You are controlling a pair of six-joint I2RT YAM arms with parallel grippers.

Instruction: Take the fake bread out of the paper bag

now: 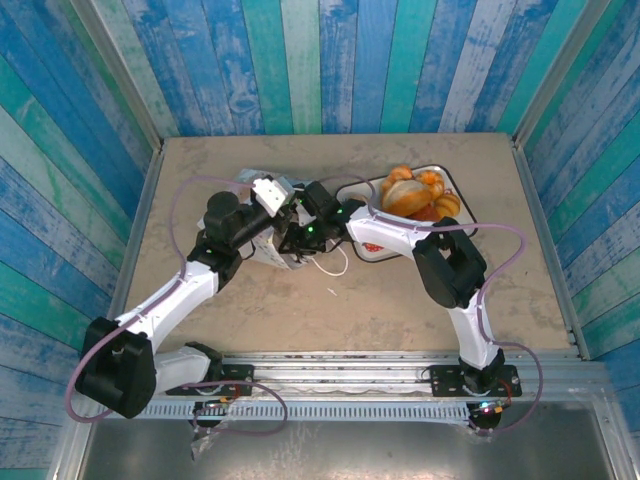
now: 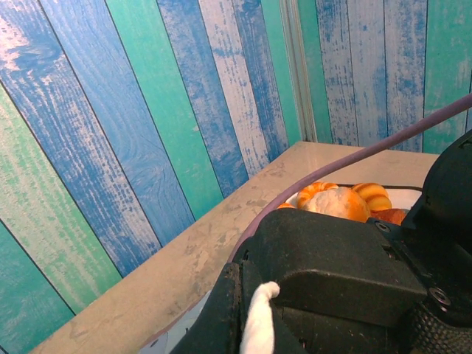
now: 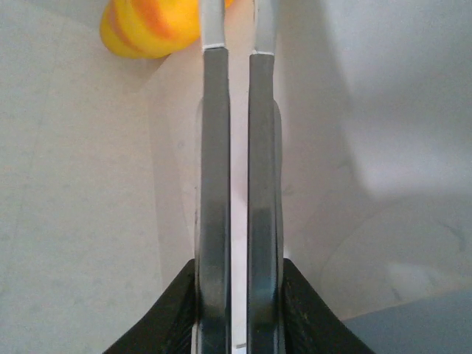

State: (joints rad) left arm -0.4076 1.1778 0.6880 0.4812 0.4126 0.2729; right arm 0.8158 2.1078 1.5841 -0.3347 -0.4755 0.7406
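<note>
The white paper bag point(image 1: 268, 250) lies tipped near the table's middle. My left gripper point(image 1: 277, 200) holds it from the left, shut on the bag's white cord handle point(image 2: 258, 318). My right gripper point(image 1: 299, 237) reaches into the bag's mouth from the right. Inside the bag its fingers point(image 3: 214, 147) stand slightly open with nothing visible between them. One yellow-orange piece of fake bread point(image 3: 150, 29) lies just beyond the fingertips, to their left. Several more golden pastries point(image 1: 415, 192) are piled on the white tray point(image 1: 466, 216); they also show behind my left wrist as orange rolls point(image 2: 339, 200).
A loose loop of white cord point(image 1: 335, 266) trails from the bag onto the table. Purple cables arc over both arms. Blue and teal plank walls point(image 1: 330, 60) close in the table on three sides.
</note>
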